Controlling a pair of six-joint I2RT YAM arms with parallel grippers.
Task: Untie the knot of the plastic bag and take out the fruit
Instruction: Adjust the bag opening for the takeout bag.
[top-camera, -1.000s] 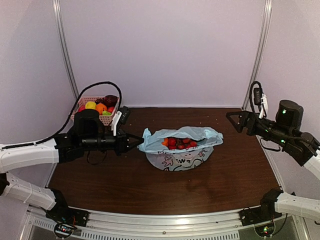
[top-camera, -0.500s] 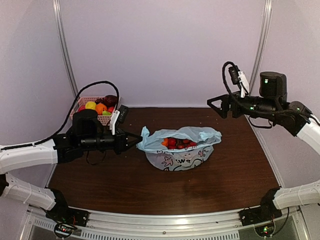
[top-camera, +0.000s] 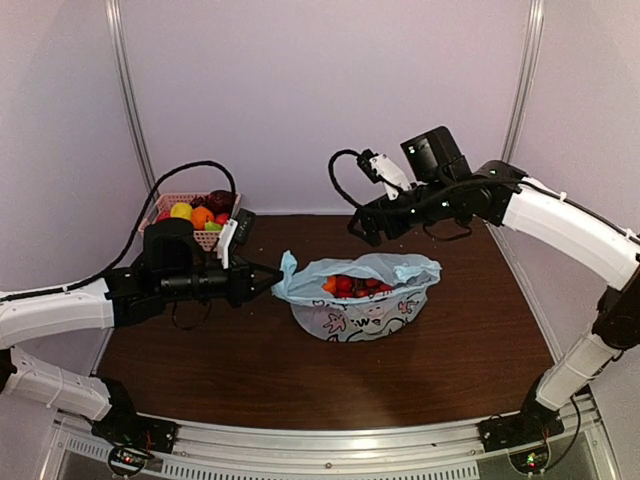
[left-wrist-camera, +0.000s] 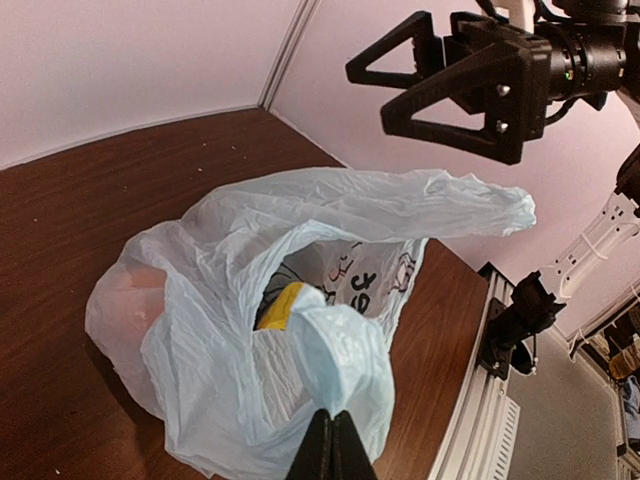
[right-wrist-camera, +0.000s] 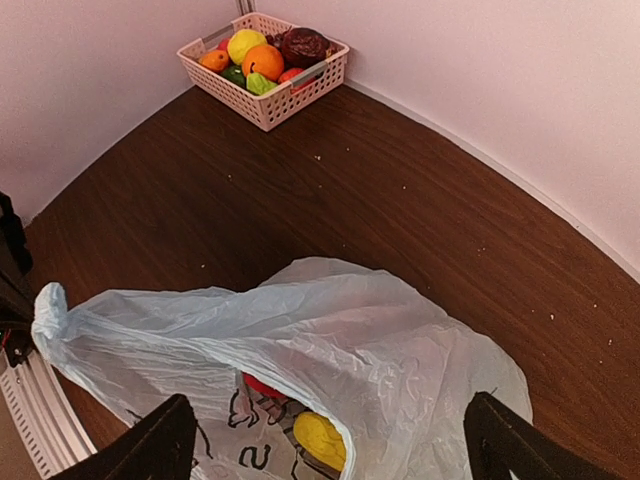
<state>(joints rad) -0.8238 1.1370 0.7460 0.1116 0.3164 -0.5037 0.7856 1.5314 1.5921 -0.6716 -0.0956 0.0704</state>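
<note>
The light blue plastic bag (top-camera: 360, 312) sits mid-table with its mouth gaping. Inside lies the fruit: a red berry bunch (top-camera: 360, 285), an orange piece (top-camera: 329, 284) and a yellow piece (right-wrist-camera: 322, 441). The knot is not in view, and the two handle loops stand apart. My left gripper (top-camera: 273, 282) is shut on the bag's left handle loop (left-wrist-camera: 335, 350), holding it up. My right gripper (top-camera: 362, 232) hangs open above the bag's back edge with nothing between its fingers (right-wrist-camera: 175, 430). In the left wrist view that gripper (left-wrist-camera: 368, 98) is above the far handle (left-wrist-camera: 470, 205).
A pink lattice basket (top-camera: 168, 200) with several toy fruits stands at the back left corner, also seen in the right wrist view (right-wrist-camera: 300, 92). The left arm's black cable (top-camera: 190, 172) loops above it. The table's metal front rail (top-camera: 330, 450) runs along the near edge.
My right arm has swung from the far right side up and leftward, ending over the bag. My left gripper has stayed shut on the handle loop, and the bag has barely shifted.
</note>
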